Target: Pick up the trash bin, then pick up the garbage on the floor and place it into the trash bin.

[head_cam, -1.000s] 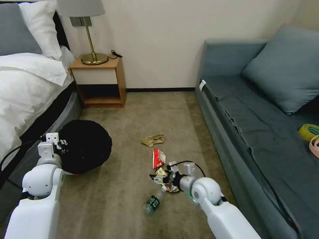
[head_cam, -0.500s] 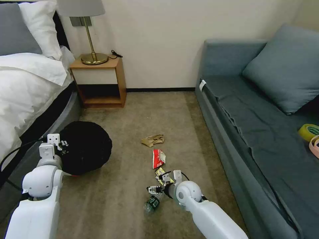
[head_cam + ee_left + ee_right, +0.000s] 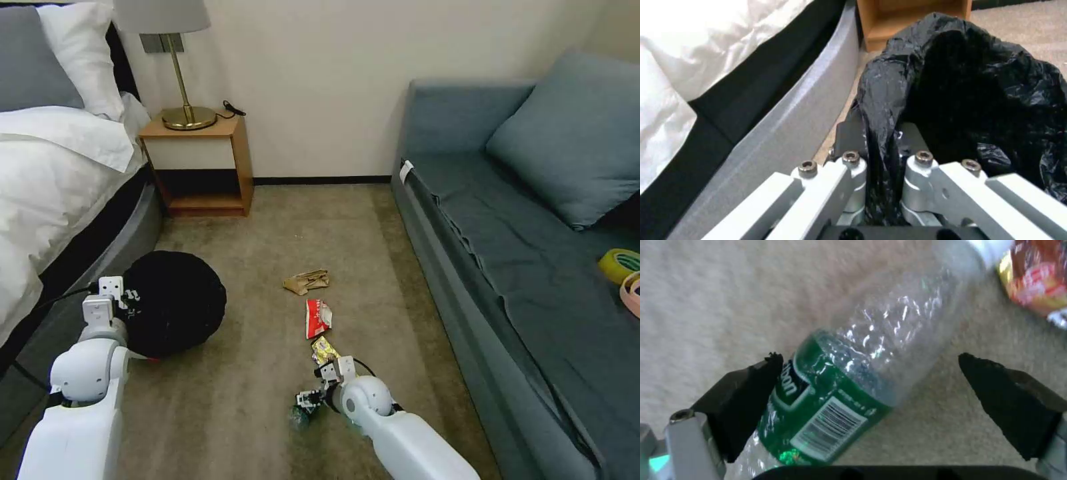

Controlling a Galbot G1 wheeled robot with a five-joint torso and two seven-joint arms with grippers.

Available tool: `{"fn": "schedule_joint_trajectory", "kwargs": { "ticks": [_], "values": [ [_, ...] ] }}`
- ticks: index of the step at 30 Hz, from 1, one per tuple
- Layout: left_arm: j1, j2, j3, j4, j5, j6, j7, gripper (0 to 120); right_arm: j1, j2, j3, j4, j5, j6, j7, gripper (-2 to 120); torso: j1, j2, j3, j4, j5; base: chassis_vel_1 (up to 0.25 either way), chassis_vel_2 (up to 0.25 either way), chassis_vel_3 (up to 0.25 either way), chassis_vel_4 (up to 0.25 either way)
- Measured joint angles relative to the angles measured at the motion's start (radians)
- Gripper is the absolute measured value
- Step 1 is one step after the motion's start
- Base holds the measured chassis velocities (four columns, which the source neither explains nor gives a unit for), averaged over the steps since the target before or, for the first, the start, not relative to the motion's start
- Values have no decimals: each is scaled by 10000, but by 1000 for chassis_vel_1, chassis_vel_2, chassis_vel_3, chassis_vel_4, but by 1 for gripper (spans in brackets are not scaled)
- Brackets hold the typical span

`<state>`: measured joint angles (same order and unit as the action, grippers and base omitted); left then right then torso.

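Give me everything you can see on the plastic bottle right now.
The bottle is clear crinkled plastic with a green label bearing a barcode. It lies on its side on the beige carpet, near a yellow-and-red snack wrapper. The right gripper hangs over it, jaws open and straddling the labelled part; one pad is at the label.

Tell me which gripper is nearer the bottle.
Right. The right gripper straddles the bottle on the carpet, jaws open around it. The left gripper is off by the bed, clamped on the bin liner.
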<state>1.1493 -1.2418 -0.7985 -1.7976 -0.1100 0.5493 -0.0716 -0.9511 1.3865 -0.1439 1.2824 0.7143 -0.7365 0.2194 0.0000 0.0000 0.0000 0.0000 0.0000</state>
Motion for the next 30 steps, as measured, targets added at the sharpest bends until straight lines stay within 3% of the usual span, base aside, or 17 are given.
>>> {"fn": "schedule_joint_trajectory", "kwargs": {
  "ticks": [5, 6, 8, 21, 30],
  "values": [
    [-176, 62, 58, 106, -35, -1, 5, 5, 129, 91, 149, -481, -250, 5, -184, 96, 0, 0, 0, 0, 0, 0, 0, 0, 0],
    [-198, 69, 67, 127, -36, -1, 5, 5, 140, 105, 179, -551, -333, 7, -241, 88, 0, 0, 0, 0, 0, 0, 0, 0, 0],
    [-208, 71, 71, 139, -37, 0, 5, 5, 144, 110, 201, -578, -392, 10, -294, 86, 0, 1, -1, -1, -1, 0, 0, 0, 0],
    [-151, -47, 93, 34, -11, 15, 7, 5, 72, 20, 337, -495, -969, 24, -638, 36, 0, 0, -1, 0, 3, 0, 0, 0, 0],
    [60, -163, 86, -33, 149, -313, 186, 5, -60, -137, 357, 113, -1401, 12, -916, 19, 0, 0, 0, 1, 3, 0, 0, 0, 0]
  ]
}}
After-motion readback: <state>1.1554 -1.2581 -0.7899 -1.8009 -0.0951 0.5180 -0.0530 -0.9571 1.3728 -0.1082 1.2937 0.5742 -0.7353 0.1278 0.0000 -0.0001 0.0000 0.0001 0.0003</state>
